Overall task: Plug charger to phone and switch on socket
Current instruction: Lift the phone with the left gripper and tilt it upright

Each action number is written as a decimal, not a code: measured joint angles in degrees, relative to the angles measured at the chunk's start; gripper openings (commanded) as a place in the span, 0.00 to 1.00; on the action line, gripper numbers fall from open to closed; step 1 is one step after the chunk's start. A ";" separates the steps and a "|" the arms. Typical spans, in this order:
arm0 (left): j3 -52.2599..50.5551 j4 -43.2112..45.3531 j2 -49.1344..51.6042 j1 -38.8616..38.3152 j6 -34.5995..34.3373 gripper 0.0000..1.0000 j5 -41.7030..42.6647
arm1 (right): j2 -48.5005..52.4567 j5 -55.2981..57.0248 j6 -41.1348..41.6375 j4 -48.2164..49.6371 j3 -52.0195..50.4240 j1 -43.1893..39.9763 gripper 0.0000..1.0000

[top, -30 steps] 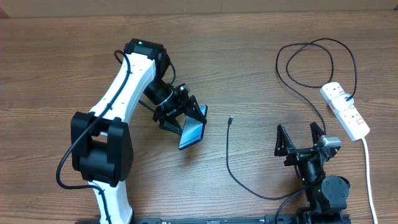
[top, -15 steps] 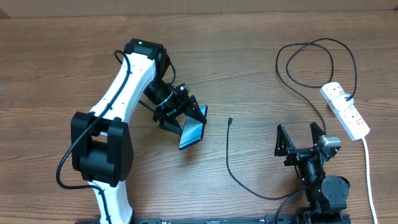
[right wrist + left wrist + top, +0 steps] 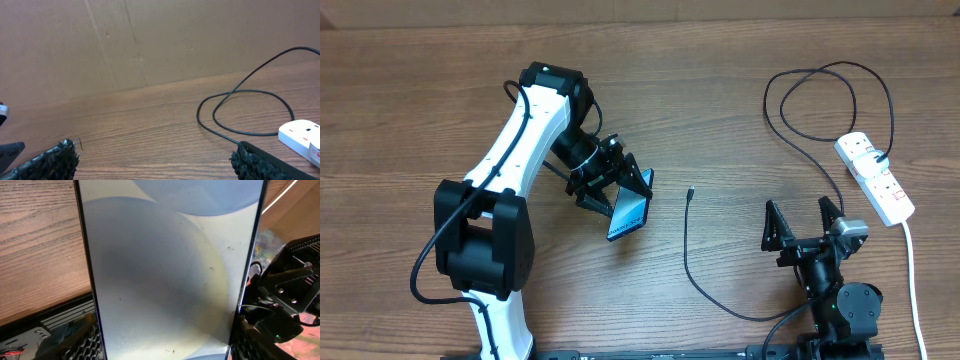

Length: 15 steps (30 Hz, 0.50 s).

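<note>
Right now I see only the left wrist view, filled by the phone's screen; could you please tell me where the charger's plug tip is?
Observer: The charger's plug tip lies on the table, right of the phone, not touching it.
Operator: Is the right gripper near it?
Observer: No; the right gripper is open and empty, further right.
Operator: And the socket?
Observer: The socket lies near the table's right edge, with the cable leading to it.

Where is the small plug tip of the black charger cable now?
Overhead, the plug tip lies on the table near the middle, between the phone in the left gripper and the open right gripper.
</note>
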 measured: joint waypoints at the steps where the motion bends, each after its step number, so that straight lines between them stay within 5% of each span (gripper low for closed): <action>1: 0.00 0.00 0.00 0.00 0.00 0.48 0.04 | 0.00 0.00 0.00 0.00 0.00 0.00 1.00; 15: 0.00 0.00 0.00 0.00 0.00 0.47 1.29 | 0.00 0.00 0.00 0.00 0.00 0.00 1.00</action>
